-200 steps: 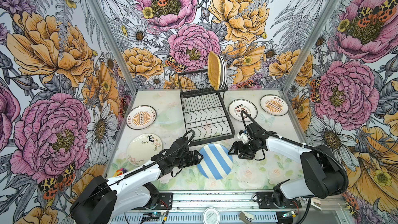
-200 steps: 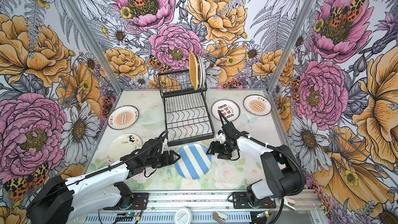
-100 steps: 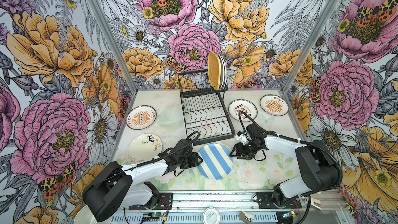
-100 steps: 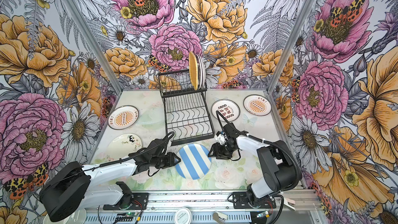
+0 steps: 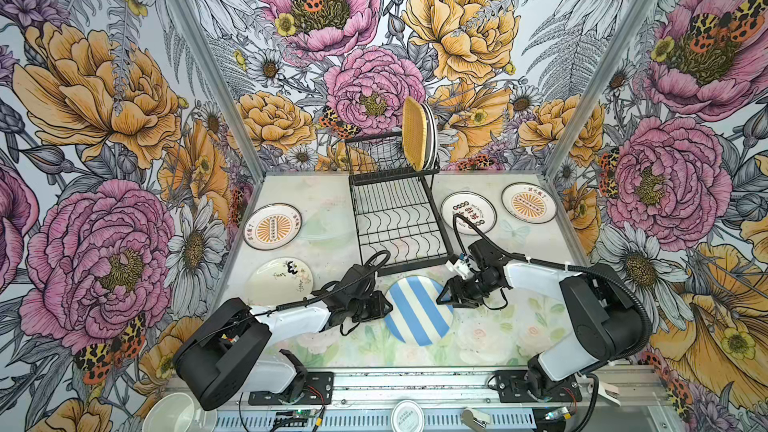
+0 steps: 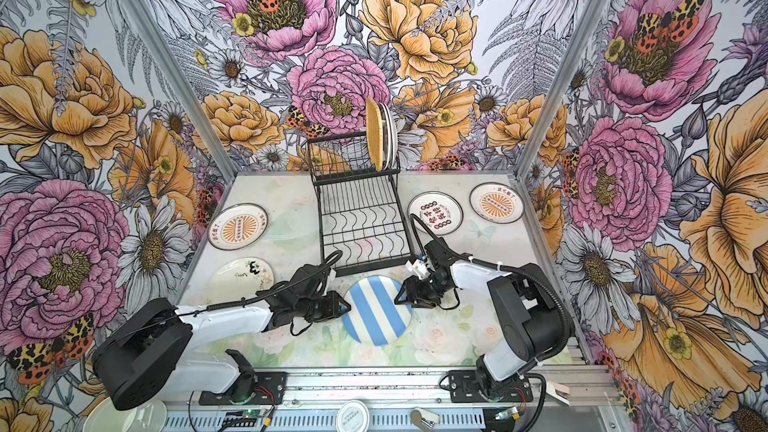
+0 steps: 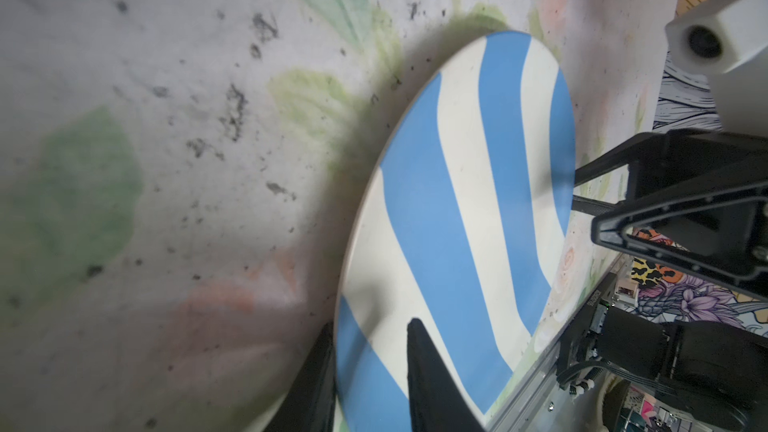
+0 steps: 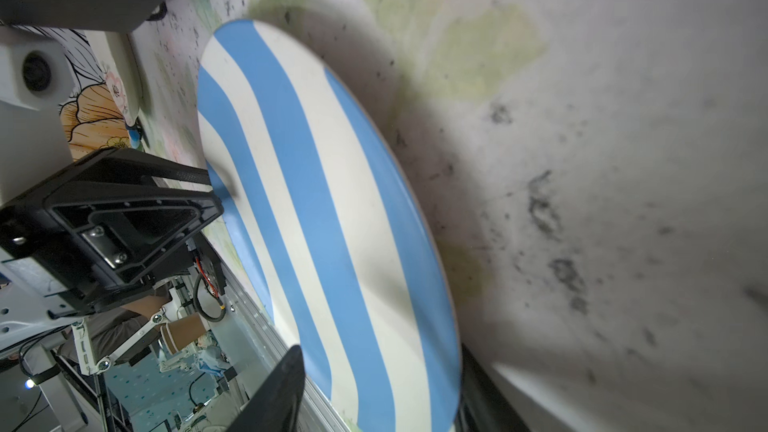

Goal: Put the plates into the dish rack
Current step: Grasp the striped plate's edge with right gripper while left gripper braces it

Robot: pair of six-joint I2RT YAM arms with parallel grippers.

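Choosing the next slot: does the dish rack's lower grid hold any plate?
No, the dish rack shows only bare wires on its lower grid; the yellow woven plate stands in its upper tier.

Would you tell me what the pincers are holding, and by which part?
Left pincer and right pincer straddle opposite rims of the striped plate; whether either grips cannot be told.

The black fingers of the left gripper point(image 7: 371, 323) and the near rim of the round blue-and-white striped plate point(image 7: 465, 209) run off the left wrist view's edge, so a pinch cannot be judged; likewise the right gripper point(image 8: 380, 349) in its wrist view. In both top views the round white plates point(image 5: 432, 135) behind the squarish yellow woven plate point(image 5: 415, 139) on the black wire dish rack point(image 5: 390, 171) show only rim slivers, too thin to count.
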